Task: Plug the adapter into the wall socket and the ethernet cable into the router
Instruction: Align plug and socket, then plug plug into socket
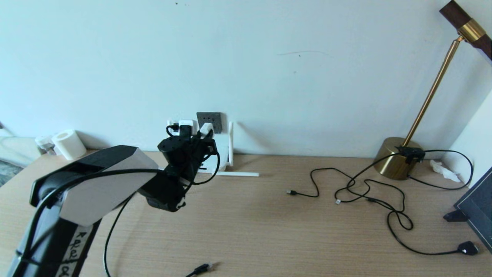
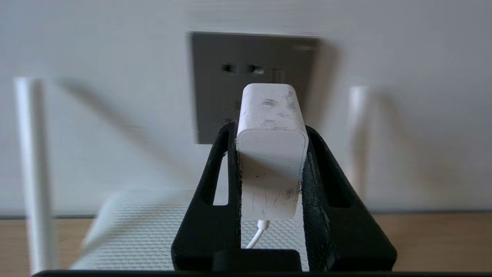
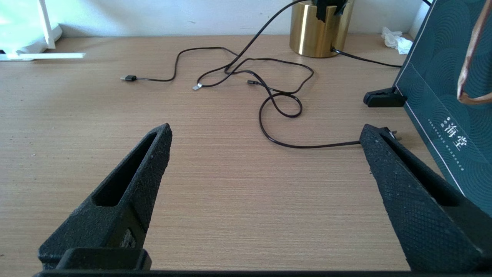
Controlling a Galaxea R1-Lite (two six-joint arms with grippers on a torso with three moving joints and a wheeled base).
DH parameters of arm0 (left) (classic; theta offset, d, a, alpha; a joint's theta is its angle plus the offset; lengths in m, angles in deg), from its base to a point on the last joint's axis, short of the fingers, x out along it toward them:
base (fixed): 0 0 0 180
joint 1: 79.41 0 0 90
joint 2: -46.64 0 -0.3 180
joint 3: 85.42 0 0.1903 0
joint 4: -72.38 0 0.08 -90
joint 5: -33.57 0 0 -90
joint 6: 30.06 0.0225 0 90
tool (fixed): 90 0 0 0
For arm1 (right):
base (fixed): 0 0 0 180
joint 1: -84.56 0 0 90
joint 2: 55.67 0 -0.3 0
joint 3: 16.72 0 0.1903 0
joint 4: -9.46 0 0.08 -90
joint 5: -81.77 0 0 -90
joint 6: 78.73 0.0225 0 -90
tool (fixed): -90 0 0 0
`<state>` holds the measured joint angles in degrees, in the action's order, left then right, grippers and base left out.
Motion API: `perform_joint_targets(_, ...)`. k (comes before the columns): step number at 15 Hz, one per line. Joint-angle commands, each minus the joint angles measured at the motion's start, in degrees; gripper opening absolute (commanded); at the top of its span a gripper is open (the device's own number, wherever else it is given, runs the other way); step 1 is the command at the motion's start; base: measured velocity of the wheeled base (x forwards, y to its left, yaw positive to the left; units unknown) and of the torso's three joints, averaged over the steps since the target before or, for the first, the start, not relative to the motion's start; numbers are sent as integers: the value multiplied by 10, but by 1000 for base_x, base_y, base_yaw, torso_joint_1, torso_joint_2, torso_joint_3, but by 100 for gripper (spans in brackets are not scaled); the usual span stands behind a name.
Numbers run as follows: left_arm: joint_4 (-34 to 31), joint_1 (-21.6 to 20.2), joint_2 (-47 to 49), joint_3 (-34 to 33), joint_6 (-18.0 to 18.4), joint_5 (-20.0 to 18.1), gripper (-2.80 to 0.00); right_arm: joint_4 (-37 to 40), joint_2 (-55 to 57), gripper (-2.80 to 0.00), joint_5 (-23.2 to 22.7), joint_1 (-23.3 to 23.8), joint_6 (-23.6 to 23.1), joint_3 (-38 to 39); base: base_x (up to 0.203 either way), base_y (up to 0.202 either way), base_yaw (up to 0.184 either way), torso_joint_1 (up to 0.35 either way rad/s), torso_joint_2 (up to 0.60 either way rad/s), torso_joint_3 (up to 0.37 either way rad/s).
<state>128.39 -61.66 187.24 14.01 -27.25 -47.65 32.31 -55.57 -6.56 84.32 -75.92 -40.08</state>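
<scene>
Left gripper (image 2: 271,169): raised in front of the wall, jaws partly closed and clamped on both sides of the adapter (image 2: 272,154), whose thin white cord (image 2: 256,234) drops from its rear end. Adapter: upright between the fingers (image 2: 330,200), nose toward the socket (image 2: 253,77), level with the plate's lower half; whether its pins have met the holes cannot be told, as the adapter's body hides them. Socket: dark grey plate on the wall, just above the router (image 2: 153,223). Router: white, on the desk (image 1: 269,223) against the wall, directly under the gripper, antennas (image 2: 32,169) standing either side of the socket, one more lying flat on the desk. Ethernet cable (image 1: 200,268): plug end on the desk's near edge, well apart from the router. Right gripper (image 3: 265,142): low over the desk, jaws fully spread, holding nothing. Also on the desk: thin black cords (image 1: 369,192), brass lamp (image 1: 398,157), paper roll (image 1: 69,144).
</scene>
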Motion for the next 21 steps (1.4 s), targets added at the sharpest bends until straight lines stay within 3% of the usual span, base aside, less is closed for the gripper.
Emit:
perform_joint_targets(1, 3, -4, 1, 4, 0, 2, -280, 0, 0, 0, 0, 0, 0, 0, 0, 0, 0, 0, 0, 0)
perform_joint_targets(11, -5, -18, -7, 5, 0, 2, -280, 0, 0, 0, 0, 0, 0, 0, 0, 0, 0, 0, 0, 0)
perform_joint_targets(21, -6, -46, 24, 53, 2, -19, -280, 0, 0, 0, 0, 0, 0, 0, 0, 0, 0, 0, 0, 0)
